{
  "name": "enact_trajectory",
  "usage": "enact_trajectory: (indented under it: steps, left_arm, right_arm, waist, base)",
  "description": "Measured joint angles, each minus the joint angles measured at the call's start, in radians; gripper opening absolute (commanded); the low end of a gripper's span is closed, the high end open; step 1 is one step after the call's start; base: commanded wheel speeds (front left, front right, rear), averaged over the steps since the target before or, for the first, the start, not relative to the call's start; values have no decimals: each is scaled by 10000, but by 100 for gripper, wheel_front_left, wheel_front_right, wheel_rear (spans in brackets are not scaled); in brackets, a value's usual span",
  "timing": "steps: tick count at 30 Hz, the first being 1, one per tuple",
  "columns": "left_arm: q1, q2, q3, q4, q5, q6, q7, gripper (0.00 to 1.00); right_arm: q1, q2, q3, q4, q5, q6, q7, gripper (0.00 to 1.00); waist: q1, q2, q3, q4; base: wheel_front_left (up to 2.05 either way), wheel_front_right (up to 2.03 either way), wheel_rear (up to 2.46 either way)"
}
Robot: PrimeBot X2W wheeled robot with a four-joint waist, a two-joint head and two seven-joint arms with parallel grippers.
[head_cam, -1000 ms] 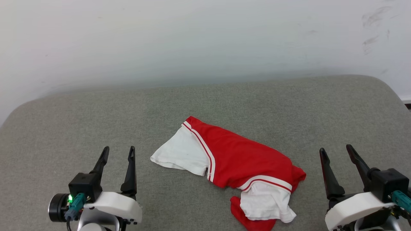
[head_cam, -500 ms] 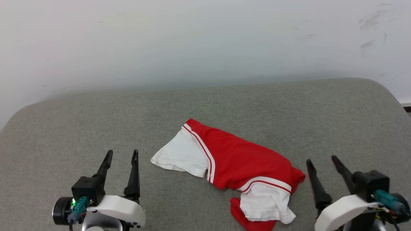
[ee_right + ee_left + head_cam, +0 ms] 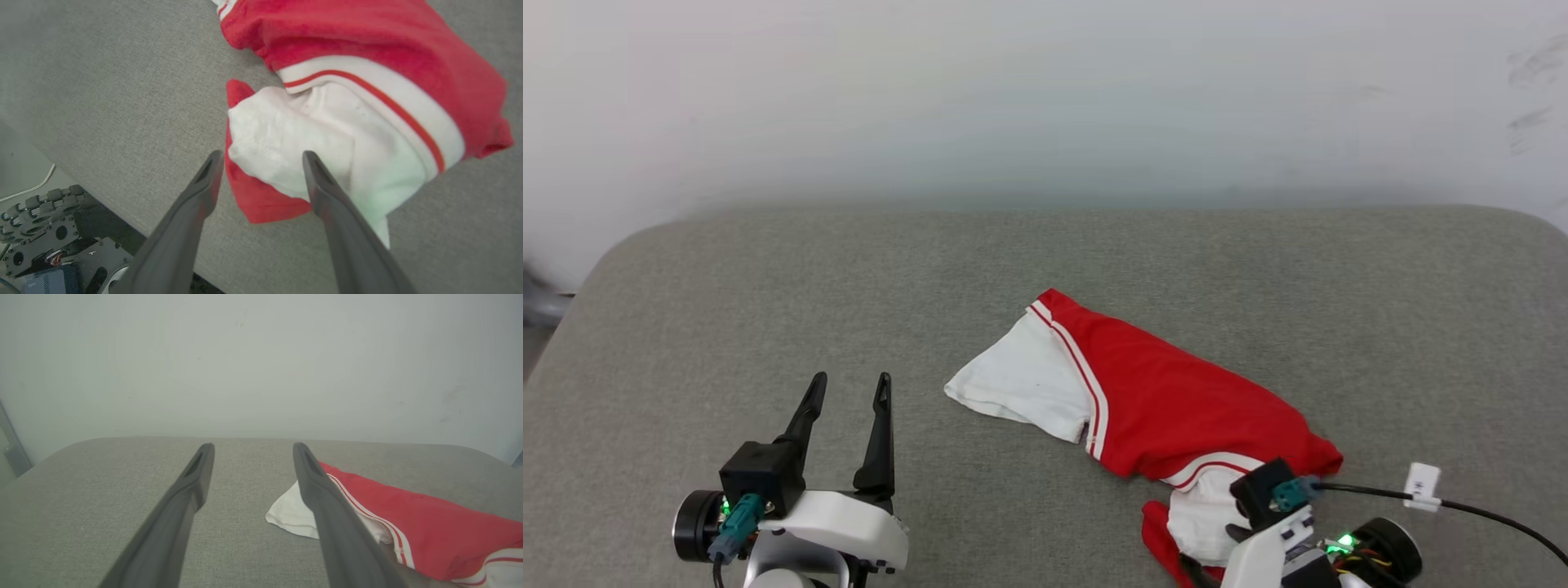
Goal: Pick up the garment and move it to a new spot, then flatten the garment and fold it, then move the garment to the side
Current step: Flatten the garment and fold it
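Grey cushioned surface [image 3: 768,310] holds the crumpled garment [image 3: 1176,408]; both jaws spread wide.

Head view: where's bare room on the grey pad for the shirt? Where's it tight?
Free: back strip between wall and garment; left stretch between pad edge and left gripper; far right corner. Crowded: front right, where the right gripper hangs over the garment's bunched sleeve.

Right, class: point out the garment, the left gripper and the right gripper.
garment [image 3: 1176,400]: head view, on its red body panel.
left gripper [image 3: 850,380]: head view, midway between its open fingertips.
right gripper [image 3: 262,154]: right wrist view, midway between its open fingertips.
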Motion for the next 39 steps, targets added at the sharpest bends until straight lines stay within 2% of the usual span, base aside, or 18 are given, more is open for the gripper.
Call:
enact_trajectory:
  steps: [4, 9, 10, 11, 12, 17, 22, 28, 39]
  left_arm:
    - [-30, -100, -25, 6, 73, -92, 0, 100]
    - [-109, -176, -56, 21, 150, -190, 0, 100]
    - [-129, -194, -61, 38, 153, -215, 0, 100]
    - [-140, -211, -56, 59, 159, -222, 0, 100]
    - [-144, -226, -44, 71, 159, -236, 0, 100]
    - [-169, -313, 35, 119, 190, -307, 0, 100]
    - [-191, -347, 142, 111, 238, -387, 0, 100]
    - [-271, -408, 194, 102, 318, -454, 0, 100]
    - [-659, -499, 276, 113, 424, -650, 0, 100]
  right_arm:
    - [-347, -314, 742, 171, 393, 0, 291, 100]
    - [-709, -552, 1091, 525, 552, 0, 477, 98]
    - [-747, -566, 1095, 581, 564, 0, 529, 47]
    - [-750, -589, 1091, 619, 566, 0, 552, 7]
    - [-754, -596, 1062, 631, 585, 0, 548, 0]
    - [-1079, -650, 809, 336, 546, 0, 144, 0]
    - [-1501, -596, 98, -151, 326, 2, -539, 0]
    - [-2029, -508, -1745, 59, -330, 2, -1189, 0]
    - [-2392, -268, -5428, 1983, -1179, 0, -2023, 0]
  waist:
    - [0, 0, 132, 270]
    - [2, 0, 379, 450]
    - [2, 0, 414, 471]
    - [1, 0, 445, 483]
    - [1, 0, 471, 483]
    - [1, 0, 517, 369]
    - [1, 0, 535, 118]
    - [1, 0, 669, -146]
    - [2, 0, 1354, -166]
  base:
    - [0, 0, 0]
    - [0, 0, 0]
    - [0, 0, 0]
    - [0, 0, 0]
    - [0, 0, 0]
    - [0, 0, 0]
    - [0, 0, 0]
    - [0, 0, 0]
    - [0, 0, 0]
